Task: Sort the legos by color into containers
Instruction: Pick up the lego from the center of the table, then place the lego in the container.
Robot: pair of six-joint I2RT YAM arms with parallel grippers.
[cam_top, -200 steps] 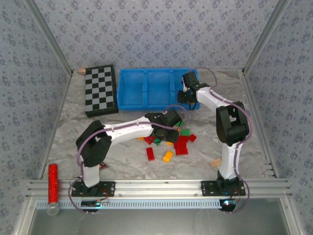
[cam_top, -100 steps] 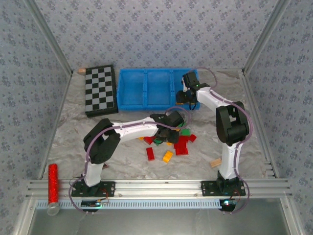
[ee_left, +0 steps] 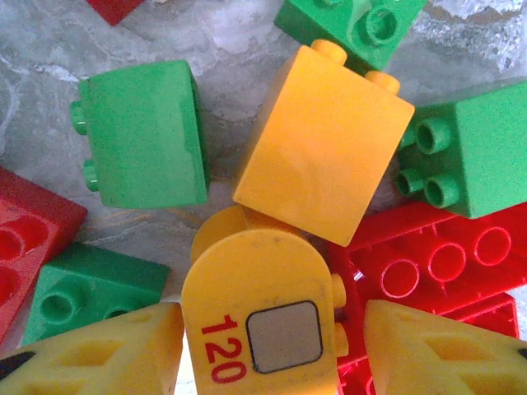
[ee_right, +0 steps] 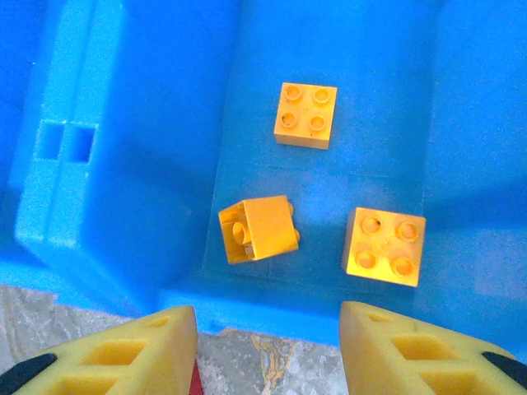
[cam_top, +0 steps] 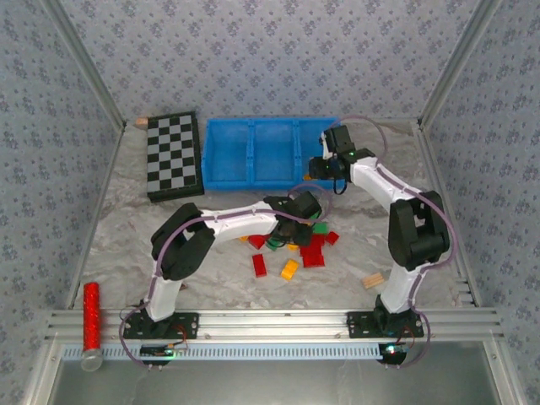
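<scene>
left wrist | left jaws spread near yellow lego (ee_left: 323,160) | right jaws spread over blue tray (ee_right: 123,189)

The tray (cam_top: 253,152) at the table's far edge is showing up bright blue, and the three bricks (ee_right: 305,114) inside are looking orange-yellow. The loose legos (cam_top: 314,249) mid-table are mixing red, green and orange-yellow. The checkerboard (cam_top: 175,156) by the far left corner is doing black-and-white squares. The table (cam_top: 126,245) is coming across as marbled grey-white, the walls (cam_top: 253,51) are wearing a blue-grey flower print, and the tube (cam_top: 90,316) at the near left corner is glowing red.
</scene>
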